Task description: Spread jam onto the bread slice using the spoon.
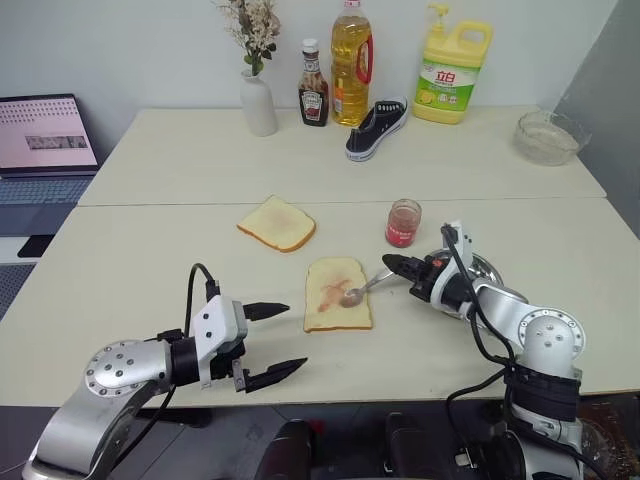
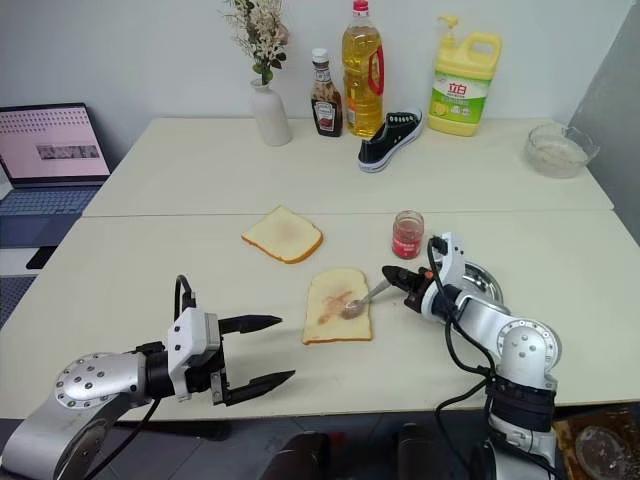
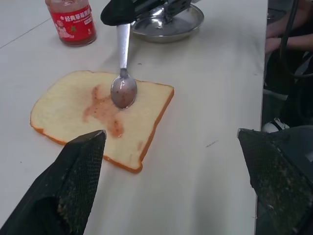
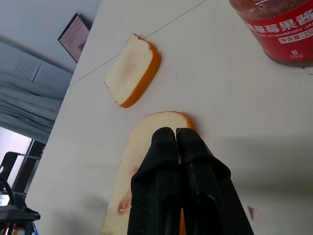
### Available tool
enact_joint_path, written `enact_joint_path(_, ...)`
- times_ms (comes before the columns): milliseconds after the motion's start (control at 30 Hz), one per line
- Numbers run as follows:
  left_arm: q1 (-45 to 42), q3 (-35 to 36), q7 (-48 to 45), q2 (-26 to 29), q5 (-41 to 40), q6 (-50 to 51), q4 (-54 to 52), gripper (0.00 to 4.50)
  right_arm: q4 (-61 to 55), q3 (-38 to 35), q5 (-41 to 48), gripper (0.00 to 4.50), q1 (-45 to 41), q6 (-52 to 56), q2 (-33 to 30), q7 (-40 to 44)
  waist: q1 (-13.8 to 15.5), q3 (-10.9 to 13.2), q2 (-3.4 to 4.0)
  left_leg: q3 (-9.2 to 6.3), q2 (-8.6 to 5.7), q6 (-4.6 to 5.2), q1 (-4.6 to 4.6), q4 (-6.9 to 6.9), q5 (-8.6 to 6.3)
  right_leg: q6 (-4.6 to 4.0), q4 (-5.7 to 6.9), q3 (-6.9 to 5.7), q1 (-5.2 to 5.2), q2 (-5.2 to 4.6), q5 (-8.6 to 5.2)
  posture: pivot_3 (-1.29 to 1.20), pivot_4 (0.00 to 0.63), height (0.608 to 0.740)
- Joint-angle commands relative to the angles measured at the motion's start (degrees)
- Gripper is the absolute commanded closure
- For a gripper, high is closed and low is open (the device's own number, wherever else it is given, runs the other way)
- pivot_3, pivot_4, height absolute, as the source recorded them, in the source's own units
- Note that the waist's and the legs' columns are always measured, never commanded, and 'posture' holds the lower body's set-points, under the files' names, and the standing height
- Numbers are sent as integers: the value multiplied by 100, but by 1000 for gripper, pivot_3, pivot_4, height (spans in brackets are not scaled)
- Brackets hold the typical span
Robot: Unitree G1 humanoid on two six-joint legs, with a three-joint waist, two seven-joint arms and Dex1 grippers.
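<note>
step: spreading in hand; right tool [image 1: 392,264] clamped on the spoon [image 1: 364,288] handle, bowl resting on the bread slice [image 1: 337,293]
bread slice: flat on the desk [image 1: 150,240], near the front edge, between the two arms; thin reddish smear across its middle, edges bare
spoon: bowl touches the slice by the smear, handle runs back up into the right tool
jam: red, in a small glass jar [image 1: 404,222], upright on the desk just behind the right tool, apart from the slice
left tool [image 1: 272,342]: wide, holding nothing, hovering low over the desk beside the slice, not touching it
next move: judged, drag the bowl across the bare parts with light pressure so the slice doesn't slide; smear looks thin, may need another dip in the jar
risk: slice unpinned, could shift under the spoon
left wrist view: spoon bowl coated with jam, a steel dish [image 3: 168,24] behind the right tool
right wrist view: jaws pressed together, a second slice [image 4: 133,70] further back, jar label close up
head views: laptop, vase, bottles, shoe at the far side
</note>
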Motion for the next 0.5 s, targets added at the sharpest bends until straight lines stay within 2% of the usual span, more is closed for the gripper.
enact_joint_path(33, -38, 52, -2, 29, -88, -4, -160, 0, -178, -232, 447, 4471, -182, 167, 9, -333, 0, 0, 0, 0, 0, 0, 0, 0, 0, 0, 0, 0, 0, 0, 0, 0, 150, 740)
enact_joint_path(200, 14, 68, -27, 9, -40, -91, -69, 0, 223, -354, 864, 4471, -823, -100, 390, -923, -26, 2, 3, 0, 2, 0, 0, 0, 0, -2, 1, 0, -1, 1, 0, 0, 150, 740)
enact_joint_path(333, 48, 50, -45, -15, -3, -176, -9, 0, 743, -129, 496, 4471, -1193, -492, 670, -956, -35, 2, 4, 1, 3, 0, 1, -3, 0, -3, 1, -2, -4, 6, 0, 0, 150, 740)
enact_joint_path(500, 163, 97, -118, -13, 35, -355, 104, 0, 1442, 259, -132, 4471, -1340, -1042, 775, -597, -42, 3, 5, 5, 2, 0, 0, -5, 0, -5, -1, 2, -5, 4, 3, 0, 150, 740)
